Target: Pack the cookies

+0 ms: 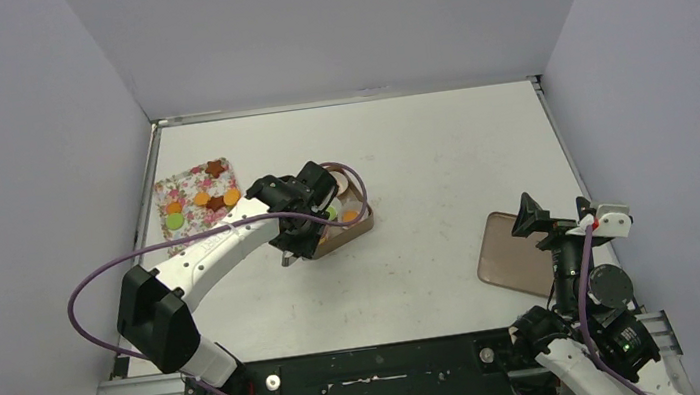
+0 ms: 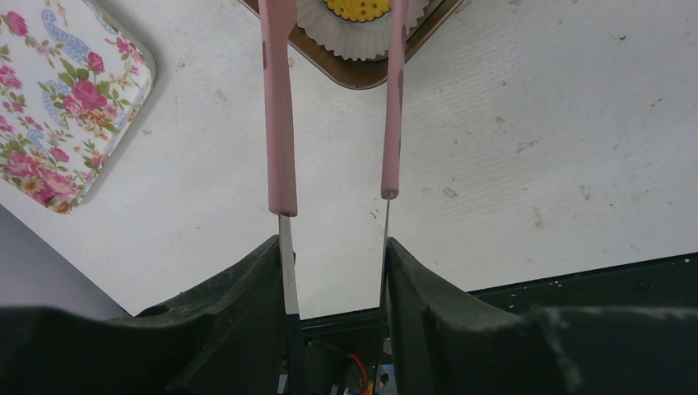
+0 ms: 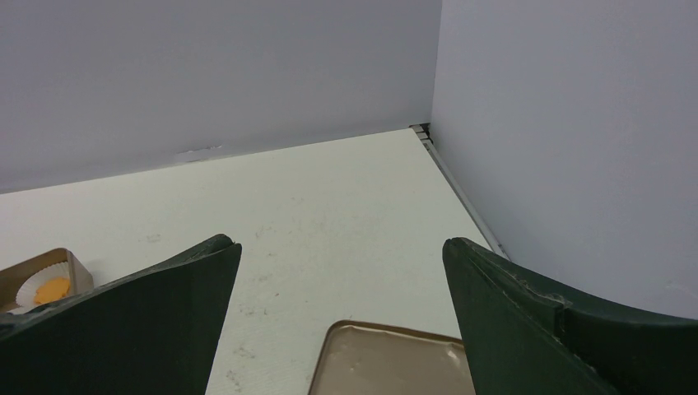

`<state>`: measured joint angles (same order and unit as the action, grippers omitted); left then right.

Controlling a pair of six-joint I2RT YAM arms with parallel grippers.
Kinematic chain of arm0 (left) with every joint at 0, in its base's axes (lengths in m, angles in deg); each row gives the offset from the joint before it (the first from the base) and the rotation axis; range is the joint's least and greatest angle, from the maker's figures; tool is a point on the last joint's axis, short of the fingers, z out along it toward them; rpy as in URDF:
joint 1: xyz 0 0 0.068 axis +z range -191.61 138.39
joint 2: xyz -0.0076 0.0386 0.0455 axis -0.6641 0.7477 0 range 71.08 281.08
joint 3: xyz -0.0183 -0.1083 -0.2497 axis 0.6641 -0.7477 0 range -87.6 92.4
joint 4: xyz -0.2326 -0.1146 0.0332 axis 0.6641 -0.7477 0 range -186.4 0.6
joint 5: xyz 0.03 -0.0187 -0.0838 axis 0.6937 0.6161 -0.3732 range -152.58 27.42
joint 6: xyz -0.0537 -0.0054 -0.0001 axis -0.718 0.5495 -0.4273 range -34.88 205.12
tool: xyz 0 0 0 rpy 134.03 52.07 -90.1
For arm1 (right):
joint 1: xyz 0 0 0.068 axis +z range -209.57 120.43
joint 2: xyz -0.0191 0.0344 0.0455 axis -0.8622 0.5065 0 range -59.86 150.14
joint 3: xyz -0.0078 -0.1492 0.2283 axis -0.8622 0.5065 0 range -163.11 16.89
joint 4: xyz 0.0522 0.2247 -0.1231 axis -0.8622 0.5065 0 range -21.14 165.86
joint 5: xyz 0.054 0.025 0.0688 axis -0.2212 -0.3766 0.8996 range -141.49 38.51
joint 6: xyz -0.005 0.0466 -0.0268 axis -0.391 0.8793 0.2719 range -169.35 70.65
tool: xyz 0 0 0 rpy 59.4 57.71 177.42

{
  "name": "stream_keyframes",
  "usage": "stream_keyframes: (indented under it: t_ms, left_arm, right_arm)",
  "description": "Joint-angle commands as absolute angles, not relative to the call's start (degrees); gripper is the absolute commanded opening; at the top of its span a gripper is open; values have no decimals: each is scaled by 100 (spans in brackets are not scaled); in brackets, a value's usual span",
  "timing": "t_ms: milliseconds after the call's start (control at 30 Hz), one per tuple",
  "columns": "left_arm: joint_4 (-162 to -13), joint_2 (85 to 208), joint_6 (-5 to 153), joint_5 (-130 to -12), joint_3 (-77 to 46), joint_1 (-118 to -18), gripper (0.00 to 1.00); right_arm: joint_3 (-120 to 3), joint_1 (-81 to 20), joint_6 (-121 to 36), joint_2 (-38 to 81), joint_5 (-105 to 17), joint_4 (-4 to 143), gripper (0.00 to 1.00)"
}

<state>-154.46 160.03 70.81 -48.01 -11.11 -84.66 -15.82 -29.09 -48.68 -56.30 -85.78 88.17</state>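
I'm gripping the pink tongs (image 2: 280,123) in the left gripper (image 2: 333,247); their tips are running off-frame above an orange cookie (image 2: 355,8), half cut off, sitting in a paper cup (image 2: 346,45) in the box (image 2: 354,78). The other cookies (image 1: 202,199) are lying on the floral tray (image 1: 185,185) and in the box. The right gripper (image 3: 342,255) is hanging spread wide over the brown lid (image 3: 387,362).

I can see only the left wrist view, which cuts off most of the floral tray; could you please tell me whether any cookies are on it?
Observer: Yes, several cookies lie on the floral tray, orange and dark brown ones, plus a green cookie.
Operator: Thank you. What is the right arm doing?
Observer: The right gripper is open and holds nothing.
Operator: Is anything lying near it?
Observer: A tan lid lies flat on the table close by it, well apart from the box.
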Motion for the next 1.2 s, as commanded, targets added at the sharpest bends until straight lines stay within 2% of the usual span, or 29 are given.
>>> stream_keyframes:
  t_ms: [0,267,467,733,1167]
  left_arm:
    - [-15317,15785,7106,-4741,-876,-8482,40]
    - [-14761,15479,7248,-4776,-847,-8484,36]
    - [-13622,14974,7575,-4882,-1170,-8534,35]
    - [-11266,14639,7563,-5279,-2477,-9221,35]
    - [-8393,15138,7299,-5273,-4003,-10024,39]
  right_arm:
    - [-1572,-2873,-4891,-5533,-8621,8662,100]
    - [-1572,-2873,-4891,-5555,-8621,8662,100]
    - [-1572,-2872,-4891,-5555,-8620,8662,100]
    - [-1581,-2872,-4893,-5521,-8603,8670,100]
    - [-1653,-2872,-4889,-5267,-8564,8732,100]
